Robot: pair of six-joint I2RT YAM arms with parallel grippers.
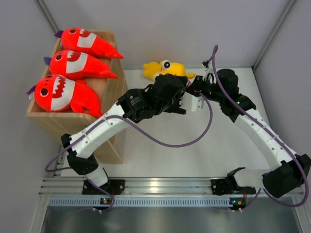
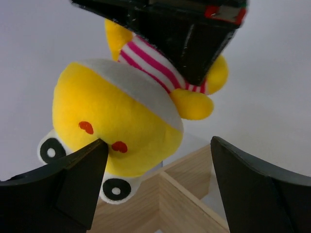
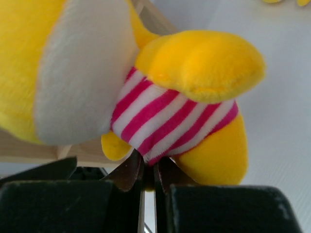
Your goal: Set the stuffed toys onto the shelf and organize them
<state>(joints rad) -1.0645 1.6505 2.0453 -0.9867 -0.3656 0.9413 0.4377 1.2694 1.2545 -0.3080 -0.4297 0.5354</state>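
Note:
Three red sharks (image 1: 87, 42) (image 1: 77, 64) (image 1: 60, 93) lie side by side on the tray top of the wooden shelf (image 1: 112, 53). My right gripper (image 3: 148, 170) is shut on the red-white striped middle of a yellow plush toy (image 3: 189, 63) and holds it in the air. My left gripper (image 2: 156, 143) is open, its jaws on either side of that toy's head (image 2: 112, 121), the left finger touching it. In the top view both grippers (image 1: 183, 104) (image 1: 194, 90) meet right of the shelf and partly hide the held toy. A second yellow toy (image 1: 165, 69) lies on the table behind them.
Pale wood of the shelf (image 2: 180, 194) shows below the held toy in the left wrist view, and a strip of it (image 3: 29, 150) in the right wrist view. Purple cables loop across the white table (image 1: 204, 150). Grey walls close in the back and sides.

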